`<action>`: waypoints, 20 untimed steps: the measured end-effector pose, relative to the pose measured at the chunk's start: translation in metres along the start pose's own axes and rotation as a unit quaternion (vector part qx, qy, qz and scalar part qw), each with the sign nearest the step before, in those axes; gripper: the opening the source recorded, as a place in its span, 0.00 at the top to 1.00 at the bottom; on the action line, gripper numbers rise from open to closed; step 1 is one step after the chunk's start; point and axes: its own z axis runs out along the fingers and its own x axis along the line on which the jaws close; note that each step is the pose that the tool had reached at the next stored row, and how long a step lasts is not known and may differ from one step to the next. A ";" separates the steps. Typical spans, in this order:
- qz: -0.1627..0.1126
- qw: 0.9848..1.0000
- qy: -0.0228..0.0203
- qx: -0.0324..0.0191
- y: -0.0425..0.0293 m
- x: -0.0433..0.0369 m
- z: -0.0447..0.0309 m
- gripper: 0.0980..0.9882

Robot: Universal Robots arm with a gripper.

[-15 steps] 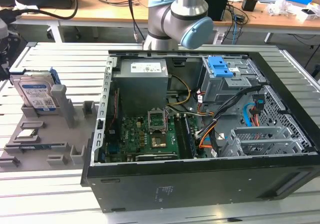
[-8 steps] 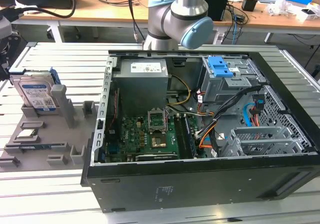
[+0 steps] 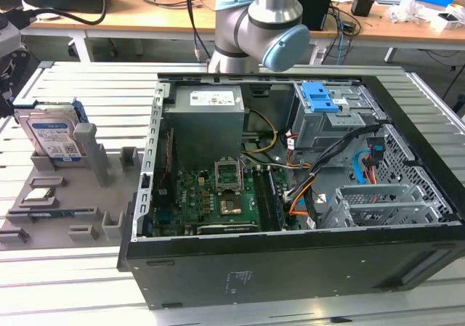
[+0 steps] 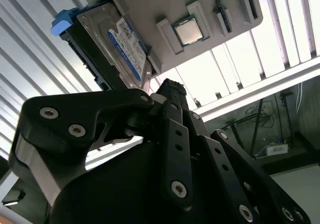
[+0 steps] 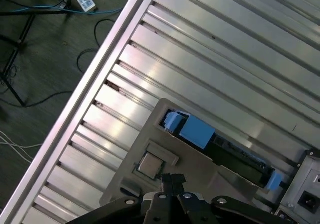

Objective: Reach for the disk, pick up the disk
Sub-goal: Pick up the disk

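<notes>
The disk [image 3: 52, 133] is a silver-grey hard drive with a white-and-blue label and blue rails. It stands on edge in a slot at the far end of a grey holder tray [image 3: 73, 221], at the exterior view's left. The second wrist view shows the label face of the disk [image 4: 117, 44]. The first wrist view shows the disk [image 5: 197, 130] edge-on from above. My gripper [image 5: 173, 178] hangs over the tray, apart from the disk, with its black fingertips [image 4: 170, 87] together and nothing between them.
An open computer case [image 3: 290, 268] fills the table's middle and right, with a grey power-supply box [image 3: 207, 115] inside. A processor chip [image 4: 189, 31] lies on the tray near the gripper. The slatted table's edge [image 5: 85, 99] drops to a floor with cables.
</notes>
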 end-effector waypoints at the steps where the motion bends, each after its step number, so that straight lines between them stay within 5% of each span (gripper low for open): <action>1: -0.003 1.000 0.000 0.000 0.0000 0.0000 0.0000 0.99; 8: -0.038 0.999 0.001 0.000 0.0000 0.0000 0.0000 0.99; 20: -0.102 0.995 0.004 0.000 0.0000 0.0000 0.0000 0.99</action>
